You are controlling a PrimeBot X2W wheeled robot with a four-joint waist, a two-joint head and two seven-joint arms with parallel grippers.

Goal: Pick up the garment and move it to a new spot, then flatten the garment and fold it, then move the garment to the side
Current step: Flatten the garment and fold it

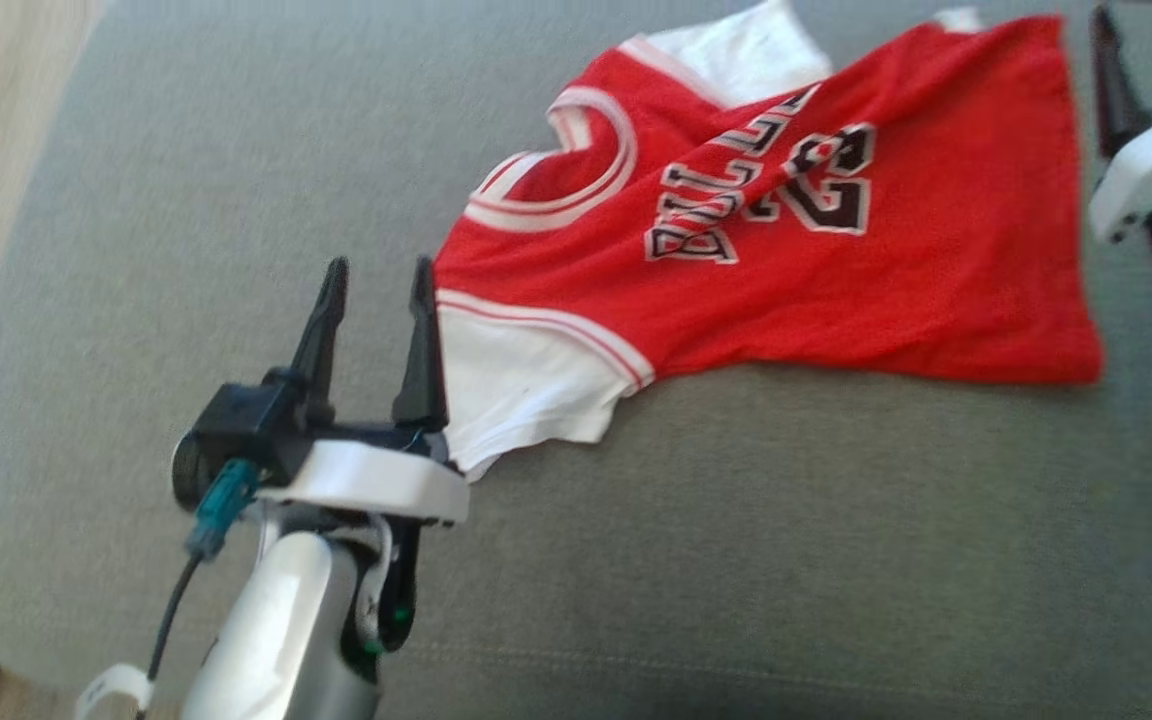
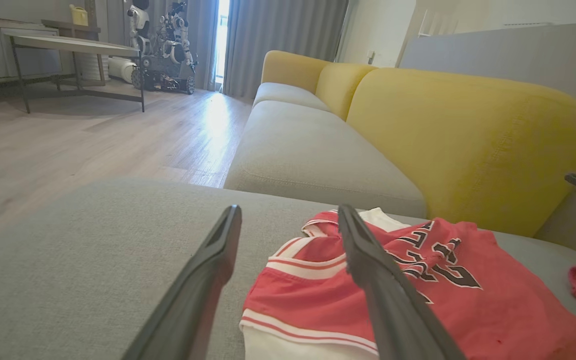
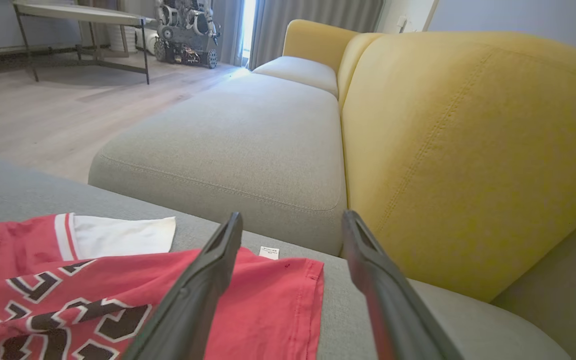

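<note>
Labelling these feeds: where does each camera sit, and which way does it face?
Left wrist: on the left arm, looking past its open left hand, across the jersey toward the yellow sofa.
Right wrist: on the right arm, past its open right hand, over the jersey toward the sofa.
Head: looks down on jersey and grey cushion; left hand lower left, right hand at right edge.
All share the jersey.

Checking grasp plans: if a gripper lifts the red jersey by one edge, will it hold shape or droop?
Likely floppy: the red jersey lies wrinkled and partly folded on the grey cushion, so a lifted edge would probably drape. Probably light: thin fabric, lying nearly flat. Pushed, it would likely bunch rather than slide whole.
</note>
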